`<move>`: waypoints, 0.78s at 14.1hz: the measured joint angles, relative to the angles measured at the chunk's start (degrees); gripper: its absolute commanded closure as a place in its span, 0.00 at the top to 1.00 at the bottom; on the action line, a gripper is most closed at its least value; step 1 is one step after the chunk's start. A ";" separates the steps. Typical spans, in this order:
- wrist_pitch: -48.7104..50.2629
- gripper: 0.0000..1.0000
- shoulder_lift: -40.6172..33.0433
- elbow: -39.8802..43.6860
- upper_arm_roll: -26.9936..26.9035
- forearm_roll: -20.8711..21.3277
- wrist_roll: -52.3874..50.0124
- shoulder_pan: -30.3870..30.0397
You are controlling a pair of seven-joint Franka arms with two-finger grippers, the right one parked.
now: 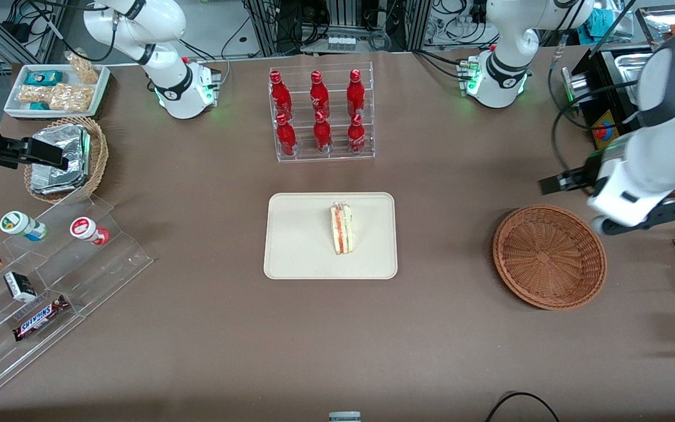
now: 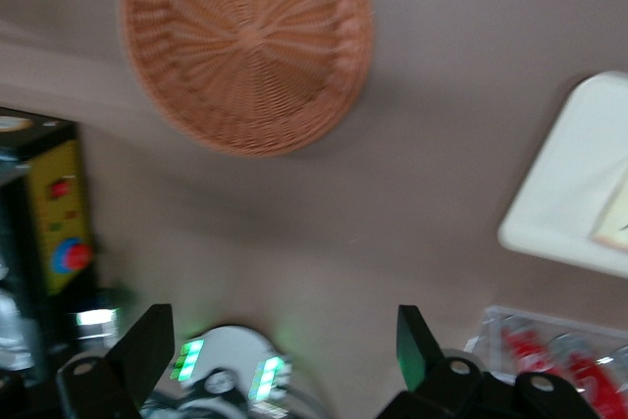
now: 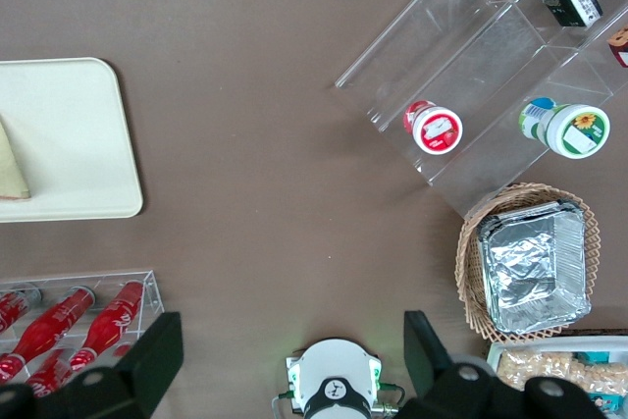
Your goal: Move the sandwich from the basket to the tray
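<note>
Brown worktop [image 1: 197, 328]: sandwich [image 1: 341, 228] rests on tray [image 1: 290, 258], frame centre; basket [image 1: 549, 255] empty (placement looks done). Hand [image 2: 285, 340] empty, fingers apart, above basket.

Front view: high, facing down over the whole table. Left wrist view: looking down past the gripper [image 2: 280, 345], sharing basket [image 2: 245, 46] and tray [image 2: 569, 213] corner.

We find the sandwich [image 1: 341, 228] on the tray [image 1: 296, 246]; the basket [image 1: 549, 256] sits toward the working arm's end, our gripper [image 2: 285, 345] above the table near it, at the basket's twelve o'clock.
</note>
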State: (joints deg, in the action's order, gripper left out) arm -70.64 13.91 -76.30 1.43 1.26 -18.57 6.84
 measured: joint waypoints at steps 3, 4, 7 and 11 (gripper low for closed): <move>3.81 1.00 -2.32 0.00 0.15 1.91 4.80 -0.23; 3.88 1.00 -2.74 0.00 0.14 1.91 5.18 -0.64; 3.74 1.00 -2.57 -0.01 0.39 1.89 5.91 -1.06; 3.71 1.00 -2.63 0.01 1.01 2.02 5.67 -1.06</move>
State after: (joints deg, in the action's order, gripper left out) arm -66.93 11.28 -76.29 2.44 3.28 -12.90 5.78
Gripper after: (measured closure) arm 0.000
